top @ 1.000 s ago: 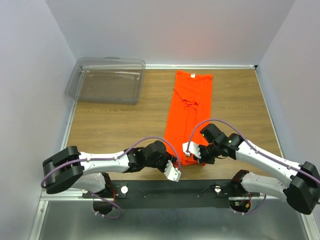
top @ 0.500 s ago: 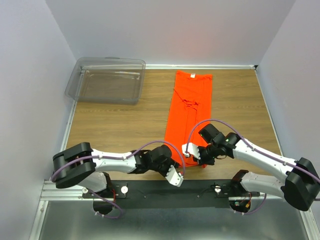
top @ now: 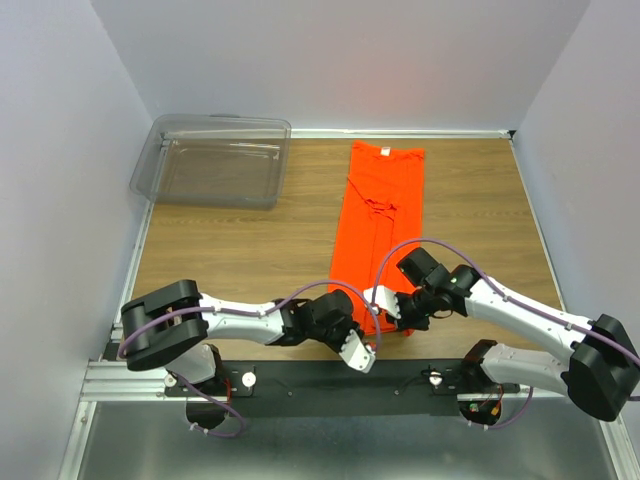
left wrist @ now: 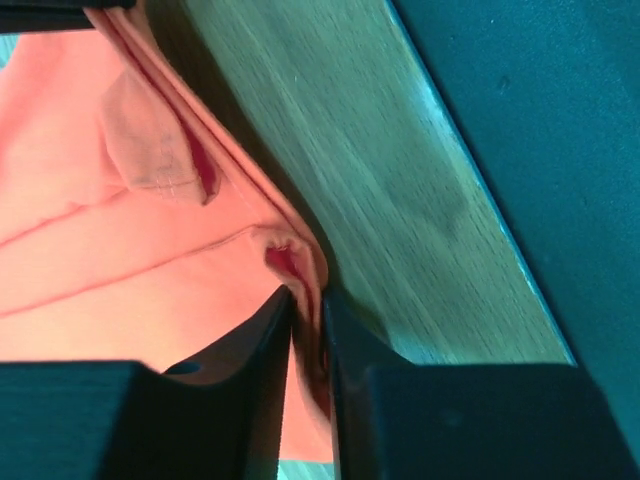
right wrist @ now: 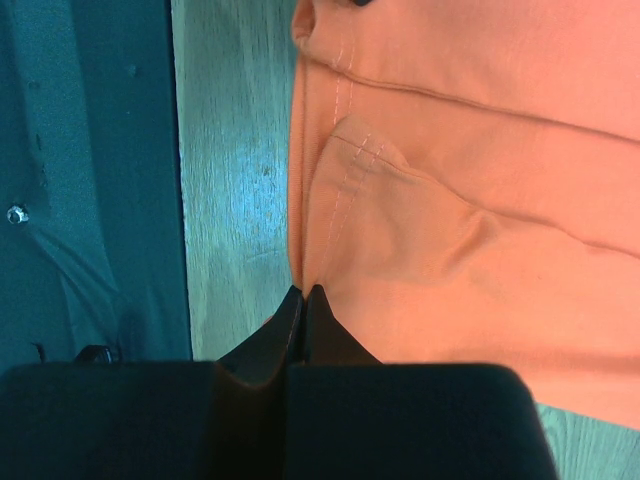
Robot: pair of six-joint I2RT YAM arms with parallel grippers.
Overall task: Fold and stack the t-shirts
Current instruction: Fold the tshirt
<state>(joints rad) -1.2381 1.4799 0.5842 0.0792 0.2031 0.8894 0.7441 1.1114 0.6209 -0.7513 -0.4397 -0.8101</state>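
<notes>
t-shirt (top: 380, 215) hem in left tool (left wrist: 308, 322), right tool (right wrist: 303, 296)

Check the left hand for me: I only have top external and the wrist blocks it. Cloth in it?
Observer: Left wrist view shows a folded edge of the orange t-shirt pinched between the fingers of the left hand.
Operator: Where on the shirt?
Observer: At its outer edge; bare wooden table lies right beside the pinch.
Operator: Right hand?
Observer: Right wrist view has the right hand shut, tips together on the stitched hem's edge, creases running toward them.
</notes>
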